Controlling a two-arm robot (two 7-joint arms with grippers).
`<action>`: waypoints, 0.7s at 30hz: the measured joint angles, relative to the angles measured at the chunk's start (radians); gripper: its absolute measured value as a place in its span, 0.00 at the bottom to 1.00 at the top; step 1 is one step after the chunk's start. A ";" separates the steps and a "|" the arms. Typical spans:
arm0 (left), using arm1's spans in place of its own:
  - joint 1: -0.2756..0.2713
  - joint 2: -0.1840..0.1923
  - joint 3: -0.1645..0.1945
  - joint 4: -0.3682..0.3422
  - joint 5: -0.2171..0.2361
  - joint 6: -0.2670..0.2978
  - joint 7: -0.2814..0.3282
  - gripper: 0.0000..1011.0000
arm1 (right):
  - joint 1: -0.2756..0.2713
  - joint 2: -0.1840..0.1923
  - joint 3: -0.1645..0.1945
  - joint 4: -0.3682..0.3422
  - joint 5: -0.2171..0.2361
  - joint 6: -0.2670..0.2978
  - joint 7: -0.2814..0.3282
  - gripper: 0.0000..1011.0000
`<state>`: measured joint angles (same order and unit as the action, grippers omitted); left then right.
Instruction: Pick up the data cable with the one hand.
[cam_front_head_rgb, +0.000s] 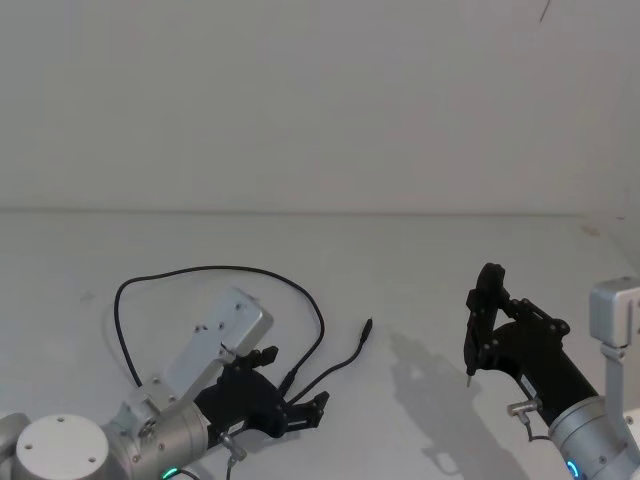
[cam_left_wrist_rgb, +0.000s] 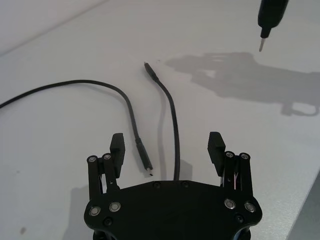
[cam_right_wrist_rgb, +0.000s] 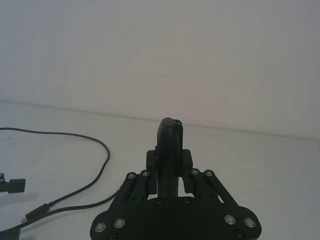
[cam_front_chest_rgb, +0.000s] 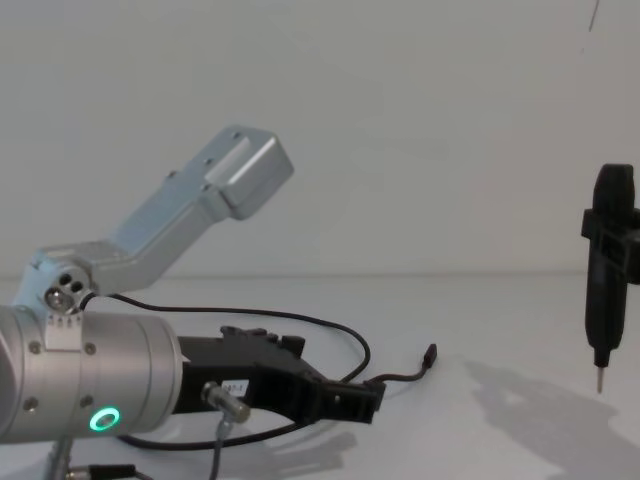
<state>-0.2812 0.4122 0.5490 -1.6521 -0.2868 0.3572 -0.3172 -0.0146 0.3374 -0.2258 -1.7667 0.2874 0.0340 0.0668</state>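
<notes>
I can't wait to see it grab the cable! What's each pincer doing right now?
Left pincer: open, empty, by the data cable.
Right pincer: closed on the pen-shaped tool.

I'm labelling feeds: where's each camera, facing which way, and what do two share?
Head: high, looking down at the table; left hand and right hand show.
Left wrist: behind the open left hand, facing the cable.
Right wrist: behind the right hand shut on a pen tool, looking across the table.
Chest: low, looking across it; left arm shows.
Head and chest share the cable.
</notes>
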 joint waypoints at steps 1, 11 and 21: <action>-0.002 -0.002 0.002 0.004 0.000 0.003 -0.004 0.99 | 0.000 0.000 0.000 0.000 0.000 0.000 0.000 0.28; -0.015 -0.025 0.012 0.041 0.003 0.012 -0.022 0.99 | 0.000 0.000 0.000 0.000 0.000 0.000 0.000 0.28; -0.034 -0.065 0.015 0.096 0.006 -0.007 -0.033 0.77 | 0.000 0.000 0.000 0.000 0.000 0.000 0.000 0.28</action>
<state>-0.3147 0.3476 0.5636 -1.5559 -0.2808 0.3501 -0.3505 -0.0146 0.3374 -0.2259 -1.7668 0.2874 0.0341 0.0668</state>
